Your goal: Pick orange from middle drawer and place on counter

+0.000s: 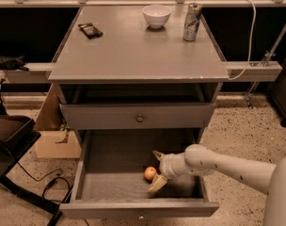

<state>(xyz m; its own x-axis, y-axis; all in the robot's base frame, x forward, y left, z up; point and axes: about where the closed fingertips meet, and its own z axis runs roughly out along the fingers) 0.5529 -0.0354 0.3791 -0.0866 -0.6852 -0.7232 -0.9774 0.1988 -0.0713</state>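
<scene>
Where the grey cabinet ends on top, a broad flat counter. Below, pulled well out, the drawer with its dark floor. Reaching in from the right, a white arm. At its tip, low inside the drawer, the gripper, fingers spread apart, clasping nothing. At the counter's back, a can, a bowl, a dark packet. On the drawer floor, right at the gap between the fingers, the orange; touching or not, cannot tell.
</scene>
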